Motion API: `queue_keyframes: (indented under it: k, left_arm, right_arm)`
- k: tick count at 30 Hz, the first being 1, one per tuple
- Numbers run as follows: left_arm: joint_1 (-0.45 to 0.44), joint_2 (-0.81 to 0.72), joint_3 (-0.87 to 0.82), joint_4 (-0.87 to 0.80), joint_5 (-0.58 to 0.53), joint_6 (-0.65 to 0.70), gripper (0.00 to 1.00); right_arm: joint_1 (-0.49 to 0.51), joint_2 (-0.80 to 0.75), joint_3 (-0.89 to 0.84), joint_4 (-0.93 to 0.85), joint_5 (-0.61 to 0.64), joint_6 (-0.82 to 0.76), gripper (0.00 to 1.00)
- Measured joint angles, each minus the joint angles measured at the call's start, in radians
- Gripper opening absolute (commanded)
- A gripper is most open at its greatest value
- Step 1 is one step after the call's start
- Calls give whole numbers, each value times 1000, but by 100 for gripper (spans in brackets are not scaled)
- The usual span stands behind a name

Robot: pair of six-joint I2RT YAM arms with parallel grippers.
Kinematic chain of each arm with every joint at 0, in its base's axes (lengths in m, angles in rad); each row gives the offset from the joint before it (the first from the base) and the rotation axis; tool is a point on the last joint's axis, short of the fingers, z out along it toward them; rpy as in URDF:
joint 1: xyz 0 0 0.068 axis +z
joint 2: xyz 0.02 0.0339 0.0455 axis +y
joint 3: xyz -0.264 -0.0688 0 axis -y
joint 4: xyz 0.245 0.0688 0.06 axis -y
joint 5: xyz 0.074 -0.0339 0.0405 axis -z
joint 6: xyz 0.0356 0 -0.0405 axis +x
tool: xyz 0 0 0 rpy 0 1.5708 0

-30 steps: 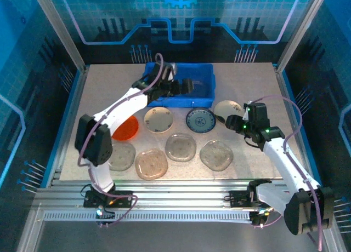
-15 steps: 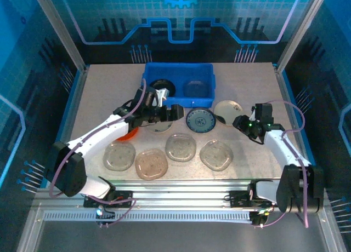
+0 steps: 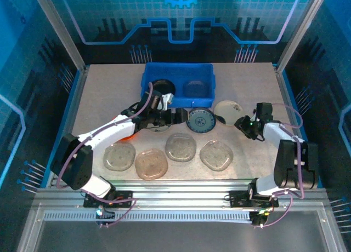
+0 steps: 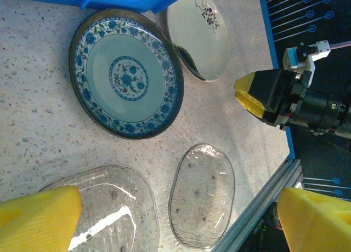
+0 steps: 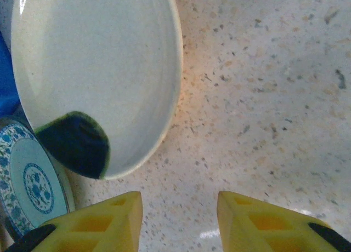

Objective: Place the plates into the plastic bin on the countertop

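While the left tool gapes empty by the blue-patterned plate, the right tool stands part-open, empty.

The rectangular plastic bin is bright blue; the round plate in it is black. The round patterned china plate is pale turquoise with deep blue floral bands (and a dark rim). The round cream plate bears small dark sprigs. The flat table is beige, finely speckled brown. The fingers of the right hand are yellow.
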Motion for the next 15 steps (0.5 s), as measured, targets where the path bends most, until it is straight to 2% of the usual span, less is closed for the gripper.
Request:
queue_keyframes:
  k: [15]
  left_arm:
    - [0, 42, 3, 13, 0, 0, 93]
  right_arm:
    - [0, 149, 85, 69, -23, 24, 38]
